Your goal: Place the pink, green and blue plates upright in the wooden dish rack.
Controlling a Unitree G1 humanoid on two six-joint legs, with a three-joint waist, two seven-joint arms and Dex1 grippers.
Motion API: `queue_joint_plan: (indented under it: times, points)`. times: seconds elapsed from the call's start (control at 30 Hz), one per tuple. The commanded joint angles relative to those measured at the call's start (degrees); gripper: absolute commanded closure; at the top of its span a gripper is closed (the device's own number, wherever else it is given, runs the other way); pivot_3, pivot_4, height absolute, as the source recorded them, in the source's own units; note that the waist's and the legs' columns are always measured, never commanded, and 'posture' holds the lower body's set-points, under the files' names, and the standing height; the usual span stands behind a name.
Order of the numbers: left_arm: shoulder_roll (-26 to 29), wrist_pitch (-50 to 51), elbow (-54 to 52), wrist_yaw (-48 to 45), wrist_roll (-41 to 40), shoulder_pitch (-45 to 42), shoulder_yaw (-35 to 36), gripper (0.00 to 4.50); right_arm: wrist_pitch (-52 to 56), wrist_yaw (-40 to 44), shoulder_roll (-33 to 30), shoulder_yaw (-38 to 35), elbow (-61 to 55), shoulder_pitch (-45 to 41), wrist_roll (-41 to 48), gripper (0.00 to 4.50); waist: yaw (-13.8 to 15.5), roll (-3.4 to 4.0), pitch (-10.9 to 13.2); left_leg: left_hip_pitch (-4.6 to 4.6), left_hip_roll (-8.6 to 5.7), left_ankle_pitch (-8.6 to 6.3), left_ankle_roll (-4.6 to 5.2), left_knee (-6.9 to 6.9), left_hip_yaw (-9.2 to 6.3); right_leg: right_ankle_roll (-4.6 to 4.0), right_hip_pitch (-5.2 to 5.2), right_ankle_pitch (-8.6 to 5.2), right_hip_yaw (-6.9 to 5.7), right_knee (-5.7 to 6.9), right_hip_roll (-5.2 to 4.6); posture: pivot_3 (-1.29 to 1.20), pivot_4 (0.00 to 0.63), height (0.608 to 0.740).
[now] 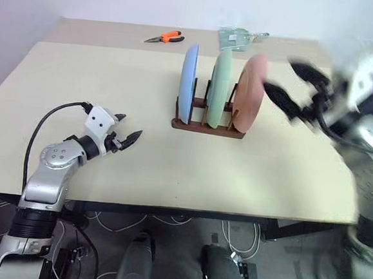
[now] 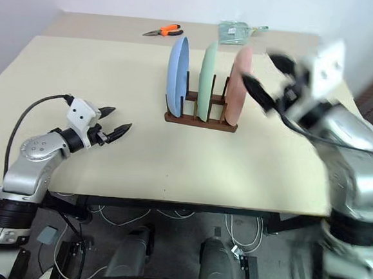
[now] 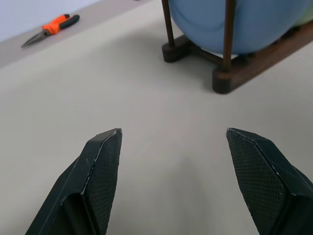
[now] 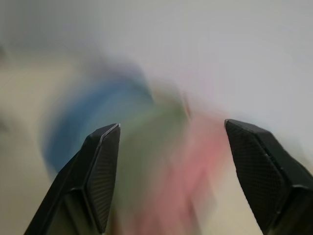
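Three plates stand upright side by side in the dark wooden dish rack [image 1: 208,127] at the middle of the table: the blue plate [image 1: 188,83] on the left, the green plate [image 1: 220,85] in the middle, the pink plate [image 1: 249,93] on the right. My right gripper [image 1: 291,80] hangs open in the air just right of the pink plate, apart from it and holding nothing. Over the near left part of the table my left gripper [image 1: 128,130] is open and empty; its fingers [image 3: 102,166] point toward the rack [image 3: 230,73] and the blue plate [image 3: 244,24].
Orange-handled pliers [image 1: 165,37] lie near the table's far edge. A clear packet [image 1: 238,37] sits behind the rack. The beige table [image 1: 171,170] is bare between the left gripper and the rack. Cables hang below its front edge.
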Motion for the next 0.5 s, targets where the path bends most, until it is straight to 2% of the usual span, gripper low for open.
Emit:
queue_joint_plan:
  times: [0.03,0.2,0.5]
  points:
    - [-0.62,-1.19,-0.73,-0.59,1.36,-0.85,-2.08,0.99,-5.35,4.18,-1.55,-2.24,2.31,5.74,-2.68,1.06,-0.69,0.04,0.02,0.04,0.00,0.00,0.00,0.01,0.04,0.00,-0.02,0.01,0.06,0.03,0.00,0.00,0.150,0.740]
    - [-0.42,-1.36,-0.44,-1.19,1.58,-0.93,-2.50,0.99,-10.41,6.05,0.07,-1.42,8.12,6.62,-4.18,1.06,-2.38,0.09,0.04,0.16,-0.01,0.02,0.00,0.09,0.01,-0.04,-0.12,0.07,0.22,0.24,0.06,0.00,0.150,0.740]
    - [-0.42,-0.85,-3.21,-0.36,1.53,1.66,-2.32,0.99,-14.04,6.62,2.10,3.47,12.72,4.04,-7.25,1.06,-2.29,0.09,0.04,0.11,-0.04,0.02,0.00,0.09,0.01,0.00,-0.10,0.05,0.23,0.20,0.05,0.00,0.150,0.740]
